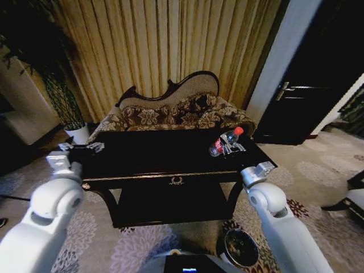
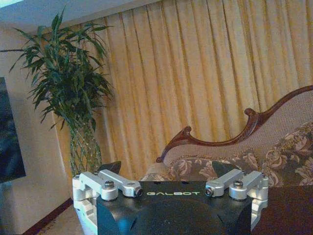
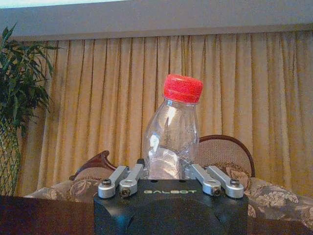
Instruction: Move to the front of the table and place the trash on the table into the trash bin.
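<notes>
The dark table (image 1: 148, 177) with gold trim stands right in front of me. A clear plastic bottle (image 1: 223, 142) with a red cap and red label is at the table's right end, tilted, its cap pointing away. My right gripper (image 1: 230, 149) is shut on its middle. In the right wrist view the bottle (image 3: 172, 137) rises between the drawn-in fingers of the right gripper (image 3: 171, 171). My left gripper (image 1: 85, 148) hovers open over the table's left end; in the left wrist view the left gripper (image 2: 166, 169) holds nothing. The trash bin (image 1: 240, 247) stands on the carpet by my right side, below the table's front.
A floral sofa (image 1: 176, 111) with a carved back stands behind the table, before gold curtains. A tall plant in a white pot (image 1: 78, 133) is at the back left. A dark door (image 1: 307, 96) is at the right, and a piece of furniture (image 1: 355, 199) sits at the right edge.
</notes>
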`<state>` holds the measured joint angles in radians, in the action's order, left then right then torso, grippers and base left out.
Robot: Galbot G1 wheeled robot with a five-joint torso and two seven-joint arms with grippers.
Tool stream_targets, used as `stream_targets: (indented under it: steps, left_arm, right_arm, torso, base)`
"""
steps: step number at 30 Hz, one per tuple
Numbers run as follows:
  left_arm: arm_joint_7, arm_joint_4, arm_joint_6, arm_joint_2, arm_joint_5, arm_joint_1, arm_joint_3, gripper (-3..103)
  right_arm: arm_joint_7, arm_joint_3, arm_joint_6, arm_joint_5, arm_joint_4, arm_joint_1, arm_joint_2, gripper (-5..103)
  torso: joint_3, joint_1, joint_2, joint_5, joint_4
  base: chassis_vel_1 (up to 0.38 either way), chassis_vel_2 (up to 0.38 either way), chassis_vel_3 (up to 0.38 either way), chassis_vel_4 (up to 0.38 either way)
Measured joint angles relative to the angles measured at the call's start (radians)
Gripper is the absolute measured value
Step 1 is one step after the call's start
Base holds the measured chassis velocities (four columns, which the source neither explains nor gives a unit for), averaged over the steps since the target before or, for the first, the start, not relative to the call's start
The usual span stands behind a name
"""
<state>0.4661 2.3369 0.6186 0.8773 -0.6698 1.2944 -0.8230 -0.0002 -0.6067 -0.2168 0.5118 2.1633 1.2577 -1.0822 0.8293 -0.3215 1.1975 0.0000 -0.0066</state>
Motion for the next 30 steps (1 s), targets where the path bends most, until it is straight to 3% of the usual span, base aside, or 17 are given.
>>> stream_targets:
  steps: [5,12,30]
  left_arm:
    - [-0.031,-0.013,-0.001,0.020,0.002,0.014,-0.017,100]
    - [-0.035,-0.013,-0.005,0.022,0.024,0.002,0.029,100]
    - [-0.034,-0.020,-0.008,0.011,0.035,-0.007,0.043,100]
  right_arm:
    - [0.000,-0.029,-0.001,0.030,0.015,0.020,0.007,29]
    - [0.000,-0.063,0.007,0.033,0.016,0.047,0.009,29]
    - [0.000,-0.079,0.021,0.033,0.009,0.062,0.006,29]
  torso:
    - [0.000,0.000,0.000,-0.0003,0.0001]
    - [0.000,0.000,0.000,-0.0001,-0.0001]
    - [0.000,0.000,0.000,-0.0001,0.0000]
  base:
    - [0.000,0.000,0.000,0.000]
    - [0.050,-0.054,-0.052,0.034]
    - [0.161,-0.163,-0.166,0.159]
